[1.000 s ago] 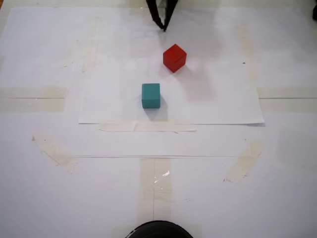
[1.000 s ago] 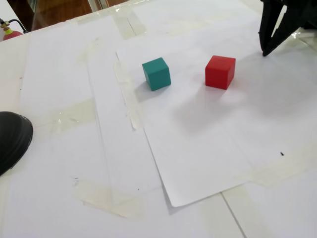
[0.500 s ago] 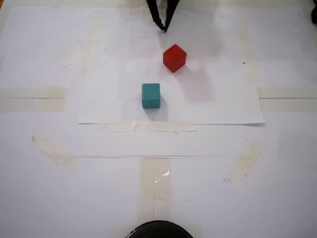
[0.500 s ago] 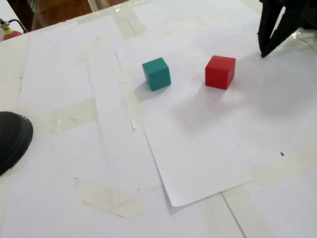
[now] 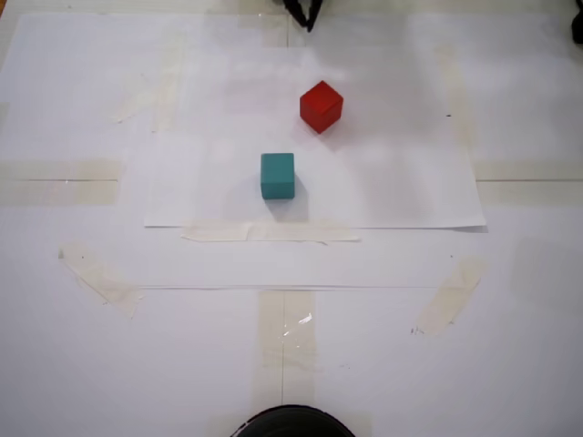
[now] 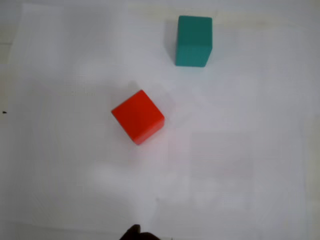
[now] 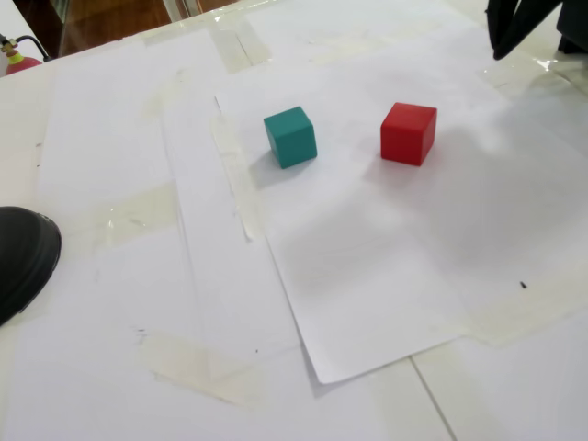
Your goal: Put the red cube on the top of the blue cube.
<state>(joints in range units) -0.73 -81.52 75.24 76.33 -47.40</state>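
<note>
Table (image 5: 82, 364): covered throughout in white paper, with strips of pale tape seen crossing it in both fixed views. No bare surface is shown.

Paper sheet (image 5: 401, 196): a separate white sheet laid on the covering, taped along its lower edge in a fixed view; in another fixed view (image 7: 367, 303) its near corner is seen lifted slightly. Both cubes are carried on it.

Dark rounded object (image 7: 23, 257): black, domed, cut off at the 9 o'clock edge of a fixed view and at the 6 o'clock edge of the other (image 5: 291, 423). Its nature cannot be told.

Gripper (image 5: 308, 20): black, cropped by the 12 o'clock edge in a fixed view, with only the finger ends shown; likewise cropped at the 1 o'clock corner in the other (image 7: 507, 46). In the wrist view only a dark tip is seen at 6 o'clock. It is held clear of both cubes and nothing is seen between the fingers; whether the jaws are parted or closed cannot be told.

Red cube (image 5: 321, 106): set flat on the sheet, turned corner-on to the camera, near the gripper and at its 6 o'clock. Located left of centre in the wrist view (image 6: 138, 116).

Blue cube (image 5: 278, 175): teal, set flat and square on the sheet, at the 7 o'clock side of the red cube, apart from it with bare paper between. Located at 12 o'clock in the wrist view (image 6: 193, 40). Nothing is stacked on it.
</note>
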